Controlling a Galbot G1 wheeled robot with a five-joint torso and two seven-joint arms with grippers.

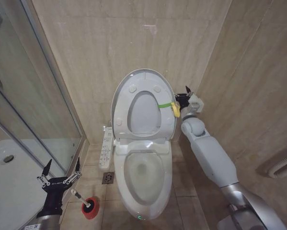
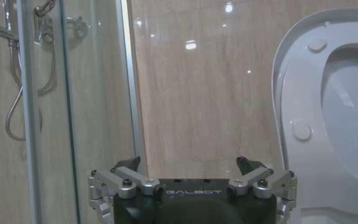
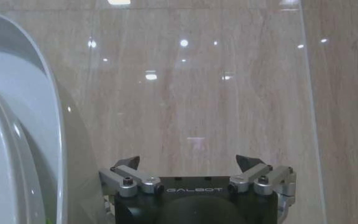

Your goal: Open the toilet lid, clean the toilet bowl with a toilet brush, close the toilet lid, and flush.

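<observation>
The toilet bowl (image 1: 144, 178) lies uncovered, its toilet lid (image 1: 125, 85) raised against the far wall. The right tool (image 1: 184, 96), fingers apart and empty, hangs just right of the lid. The left tool (image 1: 61, 168), likewise spread, hovers over the toilet brush (image 1: 84, 201) in its red holder on the near-left floor

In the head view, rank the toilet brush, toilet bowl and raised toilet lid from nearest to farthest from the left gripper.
From the left gripper:
1. toilet brush, on the floor just beside it.
2. toilet bowl, to its right.
3. toilet lid, upright against the wall.
</observation>
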